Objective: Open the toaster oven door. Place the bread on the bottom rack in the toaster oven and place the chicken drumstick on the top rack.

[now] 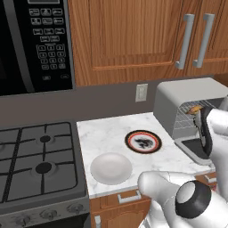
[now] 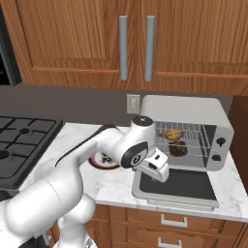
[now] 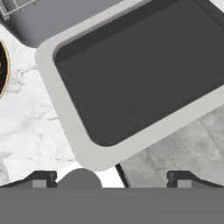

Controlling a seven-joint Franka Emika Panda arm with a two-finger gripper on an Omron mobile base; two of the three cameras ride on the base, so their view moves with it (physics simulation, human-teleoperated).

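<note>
The toaster oven point(image 2: 191, 128) stands at the tabletop's point(image 1: 109, 133) right end, its toaster oven door point(image 2: 177, 185) folded flat over the front edge. Inside, the chicken drumstick point(image 2: 172, 134) lies on the top rack point(image 2: 193, 135) and the bread point(image 2: 178, 149) on the bottom rack point(image 2: 196, 151). The claw point(image 2: 156, 170) (spread wide, pinching nothing) hangs above the door.

Boxy silver-grey toaster oven point(image 2: 191, 127) on marble counter point(image 1: 107, 136); orange drumstick point(image 2: 171, 134) on upper wire rack, above dark bread chunk point(image 2: 178, 149); round plate point(image 1: 143, 141) left.
</note>
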